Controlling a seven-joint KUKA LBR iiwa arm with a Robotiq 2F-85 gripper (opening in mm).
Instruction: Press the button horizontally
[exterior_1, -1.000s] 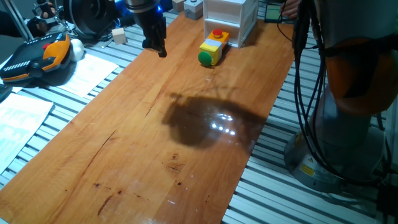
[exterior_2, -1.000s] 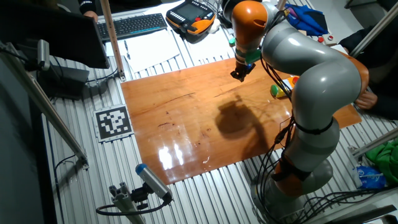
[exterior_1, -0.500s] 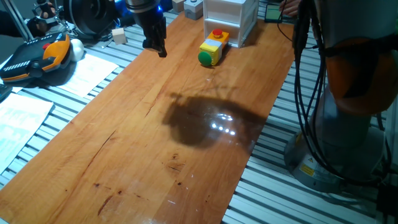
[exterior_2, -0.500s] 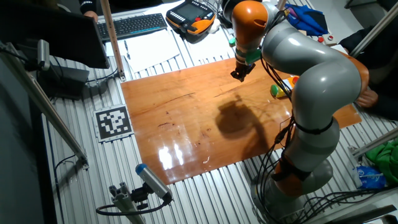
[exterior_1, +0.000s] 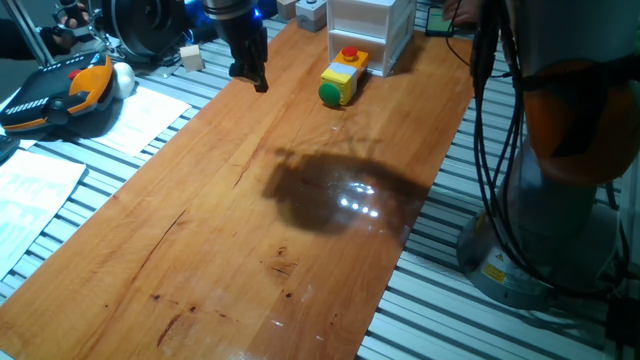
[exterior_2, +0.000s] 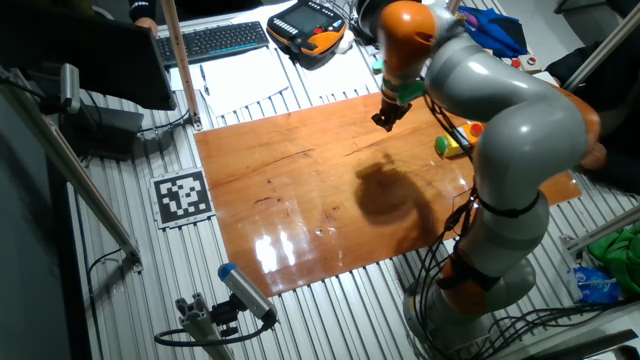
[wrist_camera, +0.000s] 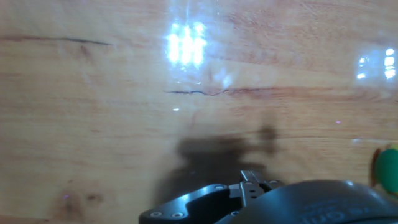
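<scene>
Approaching: gripper (exterior_1: 255, 80) upper left of button (exterior_1: 329, 94), well apart; fingers shut. Next: drop level, push sideways.

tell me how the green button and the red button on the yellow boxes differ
The green button is a wide dome, about as broad as its yellow box; the red button is clearly smaller. The green button faces sideways along the table, toward the near end of the board; the red button faces up. The green button sits nearer the open tabletop; the red button lies farther back, by the white drawer unit. Both are round and mounted on yellow housings.
</scene>
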